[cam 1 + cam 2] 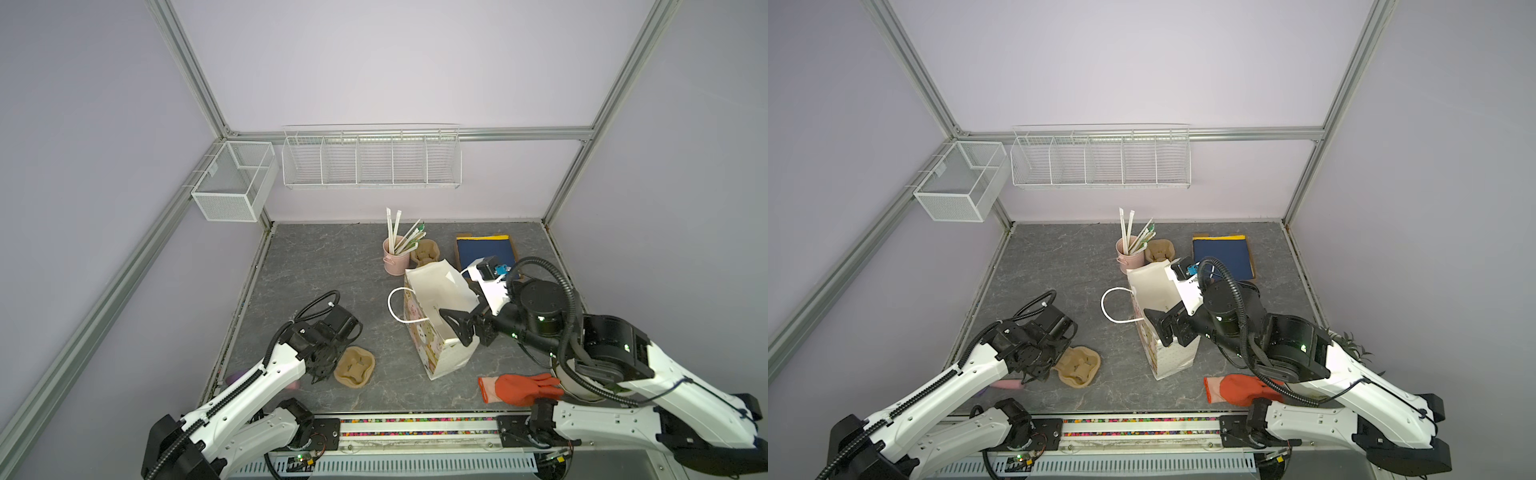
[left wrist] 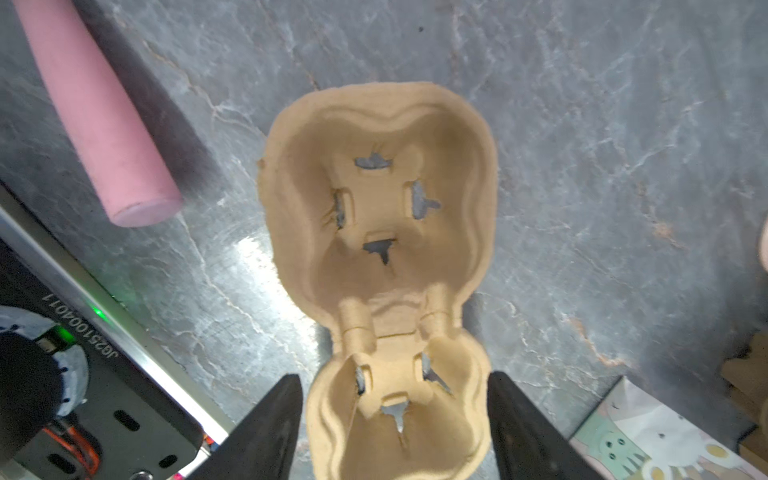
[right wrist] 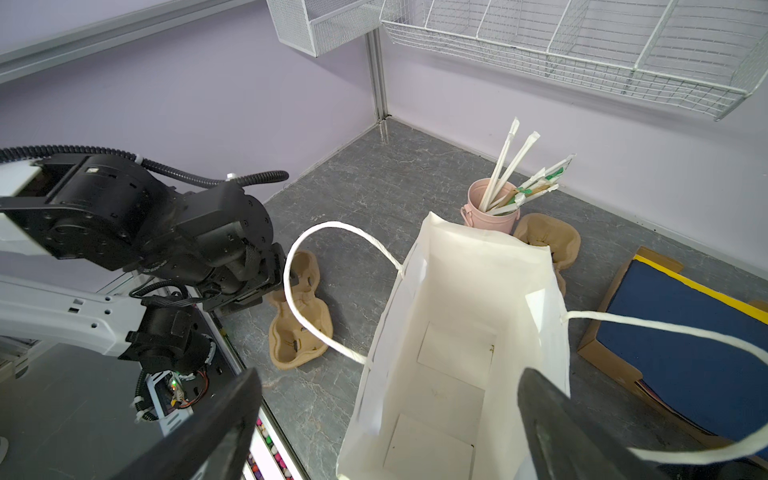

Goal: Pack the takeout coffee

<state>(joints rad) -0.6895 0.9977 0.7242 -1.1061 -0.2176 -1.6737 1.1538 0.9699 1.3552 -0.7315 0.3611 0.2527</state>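
Left tool (image 2: 395, 376) spread astride pulp carrier (image 2: 382, 199); right tool (image 3: 390, 372) spread over bag (image 3: 478, 270)

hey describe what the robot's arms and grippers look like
The left arm and right arm have white shells with black joints, black ribbed cable hoses and green indicator lights. The left gripper and right gripper are black with tapered fingers.
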